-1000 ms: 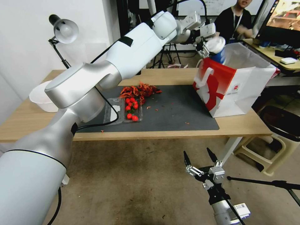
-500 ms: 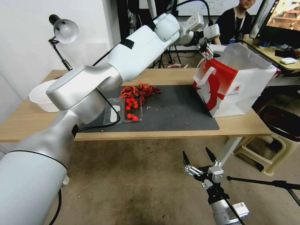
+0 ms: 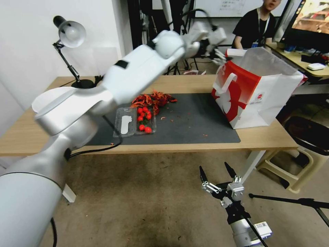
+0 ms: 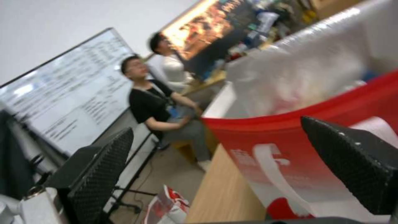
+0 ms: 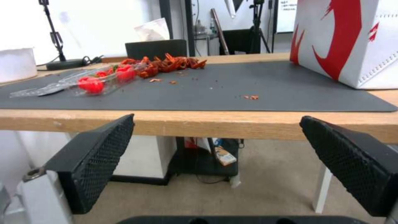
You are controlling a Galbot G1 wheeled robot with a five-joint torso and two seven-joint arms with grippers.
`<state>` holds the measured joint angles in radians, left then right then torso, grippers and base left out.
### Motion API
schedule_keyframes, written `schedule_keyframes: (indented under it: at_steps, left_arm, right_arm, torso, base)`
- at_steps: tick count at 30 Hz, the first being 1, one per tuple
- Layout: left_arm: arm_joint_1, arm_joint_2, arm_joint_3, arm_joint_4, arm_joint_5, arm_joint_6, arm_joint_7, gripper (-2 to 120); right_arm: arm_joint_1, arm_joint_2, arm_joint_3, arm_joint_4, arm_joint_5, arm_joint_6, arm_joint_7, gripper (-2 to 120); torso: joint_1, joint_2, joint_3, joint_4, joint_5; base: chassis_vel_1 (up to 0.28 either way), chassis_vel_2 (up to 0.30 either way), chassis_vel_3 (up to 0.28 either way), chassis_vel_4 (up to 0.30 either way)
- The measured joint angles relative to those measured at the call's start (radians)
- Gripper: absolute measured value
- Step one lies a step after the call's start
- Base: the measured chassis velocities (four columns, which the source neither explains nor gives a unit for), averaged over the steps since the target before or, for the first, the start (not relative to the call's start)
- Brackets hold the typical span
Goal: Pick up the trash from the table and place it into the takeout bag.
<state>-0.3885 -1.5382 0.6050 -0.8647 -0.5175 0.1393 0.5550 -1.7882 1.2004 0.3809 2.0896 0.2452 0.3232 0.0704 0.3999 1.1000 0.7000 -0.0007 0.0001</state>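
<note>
Since a second ago the left tool (image 3: 219, 55) has let go of the blue-and-white cup it held over the bag (image 3: 260, 92) and pulled back from the rim; the cup is gone from sight. Left arm now stretched across the desk (image 3: 178, 145), tool hanging in the air just beside the bag's red side, near the top edge. Its wrist view shows both black pads spread wide with nothing between them, the red rim of the bag just ahead.

Bag stands upright on the right end of the desk, partly on the dark mat (image 3: 192, 127), mouth open, white handle hanging down its red side.

Left on the mat: a clear clamshell tray (image 3: 135, 121) with small red tomatoes, lid folded open, and just behind it a heap of red shells (image 3: 152, 98). A few red scraps lie scattered on the mat between the heap and the bag. White bowl (image 3: 43, 99) at the left end of the desk, mostly behind the left arm. Desk lamp (image 3: 70, 34) stands at the back left corner.

Right tool (image 3: 217, 175) parked low in front of the desk, below its edge, over the floor. Fingers apart, holding nothing; its wrist view looks level across the mat toward the tray and the bag.
</note>
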Motion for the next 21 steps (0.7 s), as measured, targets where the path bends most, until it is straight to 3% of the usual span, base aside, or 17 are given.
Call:
schedule_keyframes:
  at_steps: [1, 3, 4, 5, 7, 8, 9, 11, 12, 15, 16, 17, 19, 21]
  left_arm:
    - [0.0, 0.0, 0.0, 0.0, 0.0, 0.0, 0.0, 100]
    - [0.048, 0.099, -0.027, -0.085, -0.03, 0.019, -0.079, 100]
    - [0.048, 0.099, -0.027, -0.085, -0.03, 0.019, -0.079, 100]
    - [0.076, 0.141, -0.046, -0.132, -0.045, 0.022, -0.118, 100]
    - [0.125, 0.183, -0.076, -0.199, -0.093, 0.022, -0.216, 100]
    - [0.125, 0.183, -0.076, -0.199, -0.093, 0.022, -0.216, 100]
    - [0.155, 0.206, -0.094, -0.241, -0.113, 0.021, -0.303, 100]
    - [0.212, 0.242, -0.11, -0.314, -0.131, 0.021, -0.488, 100]
    - [0.212, 0.242, -0.11, -0.314, -0.131, 0.021, -0.488, 100]
    - [0.348, 0.283, -0.15, -0.45, -0.17, 0.014, -0.857, 100]
    - [0.348, 0.283, -0.15, -0.45, -0.17, 0.014, -0.857, 100]
    - [0.382, 0.295, -0.162, -0.485, -0.171, 0.013, -0.91, 100]
    - [0.509, 0.365, -0.228, -0.611, -0.135, 0.015, -0.991, 100]
    - [0.541, 0.38, -0.25, -0.632, -0.121, 0.016, -1.012, 100]
  right_arm:
    - [0.0, 0.0, 0.0, 0.0, 0.0, 0.0, 0.0, 100]
    - [0.003, -0.001, -0.003, 0.0, 0.0, -0.003, 0.0, 100]
    - [0.003, -0.001, -0.003, 0.0, 0.0, -0.003, 0.0, 100]
    - [0.003, -0.001, -0.004, 0.0, 0.0, -0.005, -0.001, 100]
    - [-0.001, 0.002, -0.003, 0.001, 0.0, -0.005, 0.0, 100]
    - [-0.001, 0.002, -0.003, 0.001, 0.0, -0.005, 0.0, 100]
    - [0.0, 0.003, -0.003, 0.001, -0.001, -0.006, 0.0, 100]
    - [0.003, 0.005, -0.005, 0.001, -0.003, -0.011, 0.0, 100]
    - [0.003, 0.005, -0.005, 0.001, -0.003, -0.011, 0.0, 100]
    - [0.004, 0.009, -0.01, 0.001, -0.008, -0.015, 0.001, 100]
    - [0.004, 0.009, -0.01, 0.001, -0.008, -0.015, 0.001, 100]
    - [0.004, 0.01, -0.011, 0.001, -0.01, -0.015, 0.001, 100]
    - [0.004, 0.011, -0.012, 0.0, -0.012, -0.017, 0.001, 100]
    - [0.004, 0.011, -0.012, 0.0, -0.013, -0.017, 0.001, 100]
  torso:
    - [0.0, 0.0, 0.0, 0.0, 0.0]
    - [0.0, 0.0, 0.0, 0.0014, -0.0006]
    - [0.0, 0.0, 0.0, 0.0014, -0.0006]
    - [0.0, 0.0, 0.0, 0.0017, -0.0007]
    - [0.0, 0.0, 0.0, 0.0009, -0.0006]
    - [0.0, 0.0, 0.0, 0.0009, -0.0006]
    - [0.0, 0.0, 0.0, 0.0, -0.0004]
    - [0.0, 0.0, 0.0, 0.0009, -0.0003]
    - [0.0, 0.0, 0.0, 0.0009, -0.0003]
    - [0.0, 0.0, 0.0, 0.0004, -0.0002]
    - [0.0, 0.0, 0.0, 0.0004, -0.0002]
    - [0.0, 0.0, 0.0, 0.0002, -0.0002]
    - [0.0, 0.0, 0.0, 0.0009, -0.0003]
    - [0.0, 0.0, 0.0, 0.0009, -0.0003]
  base:
    - [0.0, 0.0, 0.0, 0.0]
    - [0.0, 0.0, 0.0, 0.0]
    - [0.0, 0.0, 0.0, 0.0]
    - [0.0, 0.0, 0.0, 0.0]
    - [0.0, 0.0, 0.0, 0.0]
    - [0.0, 0.0, 0.0, 0.0]
    - [0.0, 0.0, 0.0, 0.0]
    - [0.0, 0.0, 0.0, 0.0]
    - [0.0, 0.0, 0.0, 0.0]
    - [0.0, 0.0, 0.0, 0.0]
    - [0.0, 0.0, 0.0, 0.0]
    - [0.0, 0.0, 0.0, 0.0]
    - [0.0, 0.0, 0.0, 0.0]
    - [0.0, 0.0, 0.0, 0.0]
